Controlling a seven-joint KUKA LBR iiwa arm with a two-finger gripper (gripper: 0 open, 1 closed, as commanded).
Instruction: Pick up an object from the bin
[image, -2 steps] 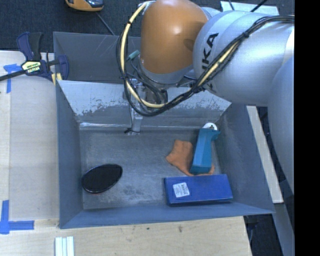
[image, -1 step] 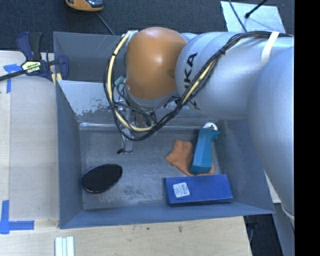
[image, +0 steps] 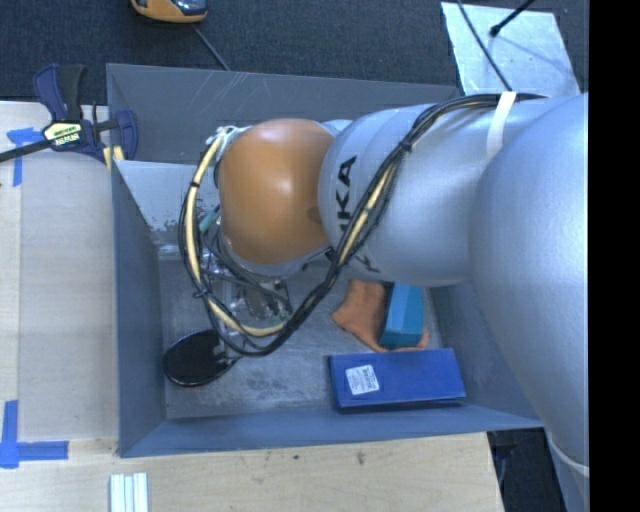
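While the arm is leaning in from the right, its claw (image: 232, 318) is hanging low over the left floor of the bin (image: 135, 300), just beside a black round disc (image: 195, 358). Whether the claw is apart or together I cannot tell. A flat blue box (image: 397, 378), an orange lump (image: 360, 308) and a teal block (image: 405, 312) are lying to the right.

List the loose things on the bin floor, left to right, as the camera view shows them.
black round disc → orange soft-looking piece → teal block. The flat blue box with a white label runs along beneath the last two, so it is left out of the order.
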